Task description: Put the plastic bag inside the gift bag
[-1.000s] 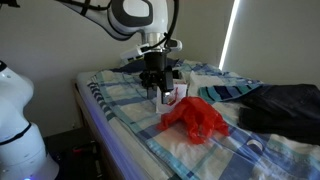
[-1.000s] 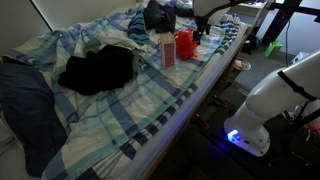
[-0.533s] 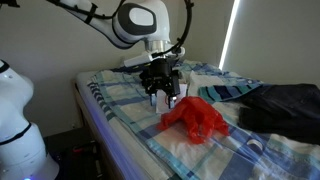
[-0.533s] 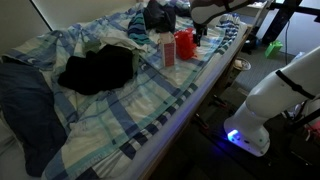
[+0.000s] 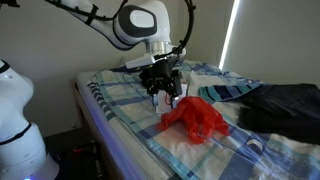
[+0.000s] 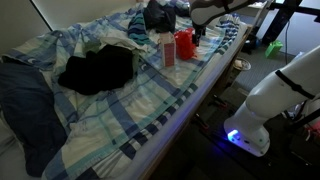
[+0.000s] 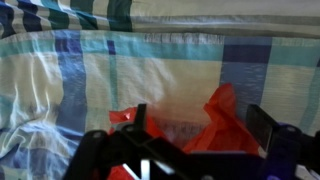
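Both exterior views, plastic bag (image 5: 195, 118) on plaid sheet (image 5: 120, 95), black clothes (image 5: 285, 105) nearby

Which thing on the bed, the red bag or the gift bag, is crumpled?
The plastic bag, a loose red heap on the checked sheet. The gift bag beside it stands upright with straight sides.

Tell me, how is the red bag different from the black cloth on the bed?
The red bag is bright and bunched into a puffy heap; the black cloth is dark and lies spread out flatter. The red bag is smaller than the black cloth. The red bag sits right by the robot's hand; the black cloth lies farther away. Both are soft, crumpled things on the checked blanket.
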Tool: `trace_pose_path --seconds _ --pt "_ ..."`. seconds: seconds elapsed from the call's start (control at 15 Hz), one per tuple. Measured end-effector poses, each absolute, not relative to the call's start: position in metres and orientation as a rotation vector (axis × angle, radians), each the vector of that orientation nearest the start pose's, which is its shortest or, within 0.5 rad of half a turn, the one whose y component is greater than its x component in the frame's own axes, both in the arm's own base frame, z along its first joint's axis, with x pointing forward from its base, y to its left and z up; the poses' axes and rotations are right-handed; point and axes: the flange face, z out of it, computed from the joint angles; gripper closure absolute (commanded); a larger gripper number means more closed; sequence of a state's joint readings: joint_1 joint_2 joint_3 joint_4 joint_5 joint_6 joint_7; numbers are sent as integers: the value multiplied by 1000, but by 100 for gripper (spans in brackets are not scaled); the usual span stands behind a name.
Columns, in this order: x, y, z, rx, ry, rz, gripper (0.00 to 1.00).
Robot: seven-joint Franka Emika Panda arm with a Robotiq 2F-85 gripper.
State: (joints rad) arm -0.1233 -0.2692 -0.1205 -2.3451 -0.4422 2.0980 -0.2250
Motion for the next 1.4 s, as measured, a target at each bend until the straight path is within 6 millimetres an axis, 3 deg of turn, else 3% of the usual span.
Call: trace_pose_path --seconds 0.27,0.53,0.8,1.13,1.4 --pt "459 -136 440 -3454 -377 -121 0" --pt "481 -143 418 -3377 -338 -345 0" --pt "498 -147 397 -3345 -322 -475 0" --pt "513 -158 393 -3343 -311 -623 0" --pt "518 -169 387 -3345 -276 -638 0"
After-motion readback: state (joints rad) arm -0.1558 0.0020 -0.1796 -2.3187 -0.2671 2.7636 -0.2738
